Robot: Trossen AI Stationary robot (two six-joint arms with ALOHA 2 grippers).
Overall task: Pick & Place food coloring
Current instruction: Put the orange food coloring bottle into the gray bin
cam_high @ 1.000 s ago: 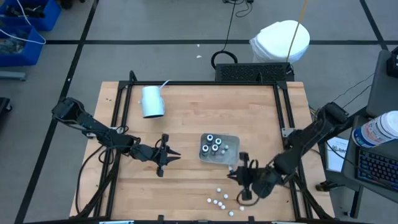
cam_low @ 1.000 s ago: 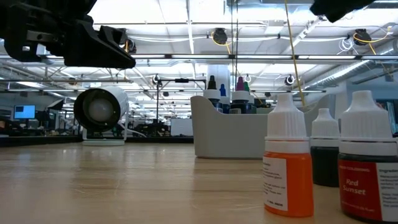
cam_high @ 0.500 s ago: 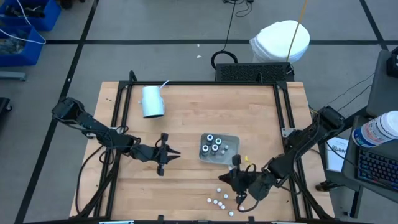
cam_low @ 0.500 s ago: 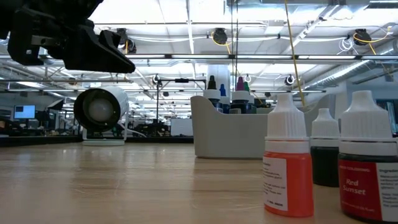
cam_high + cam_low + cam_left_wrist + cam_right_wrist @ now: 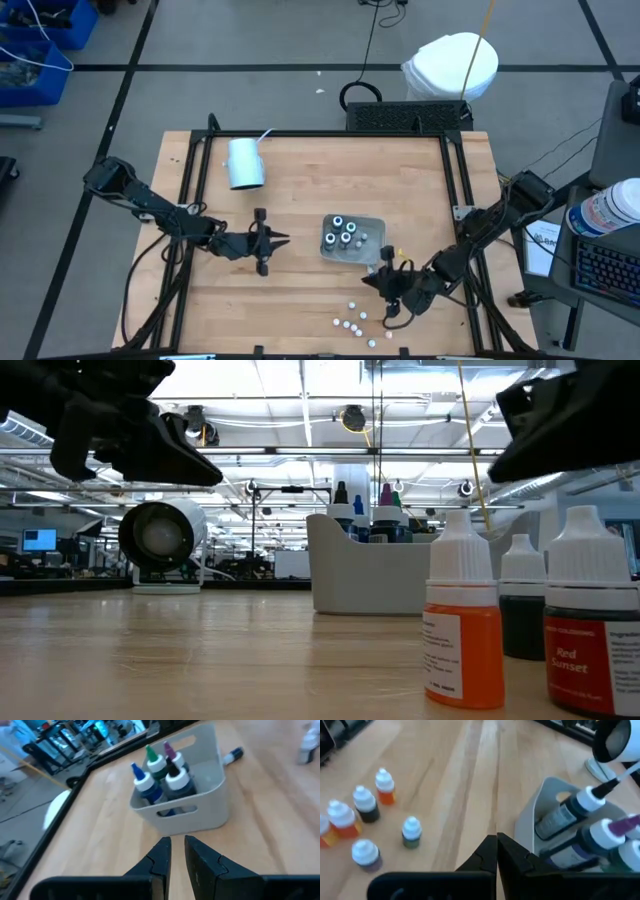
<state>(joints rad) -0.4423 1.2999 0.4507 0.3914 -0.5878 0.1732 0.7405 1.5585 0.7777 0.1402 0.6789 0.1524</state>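
Note:
The food coloring comes in two groups. Several dark bottles with pale caps stand in a grey tray [image 5: 352, 237] [image 5: 200, 815]. Several small white-capped bottles [image 5: 352, 321] [image 5: 365, 805] stand loose on the table near its front edge; the orange one [image 5: 462, 620] shows close up in the low view. My right gripper [image 5: 384, 283] [image 5: 496, 841] hangs shut and empty above the table, by the tray's near right corner and beyond the loose bottles. My left gripper [image 5: 283, 240] [image 5: 177, 851] hovers left of the tray, pointing at it, with only a thin slit between its fingers and nothing in them.
A pale blue lamp stands at the far left of the table. One bottle [image 5: 233, 755] lies flat on the wood at the tray's near right corner. Black frame rails [image 5: 455, 190] run along the table's sides. Bare wood lies between the lamp and the tray.
My right gripper has sunk toward the table, rolling as it went, and now shows at the top right of the low view. My left gripper has stayed in place but has swung its fingers a little toward the far edge. No bottle has moved.

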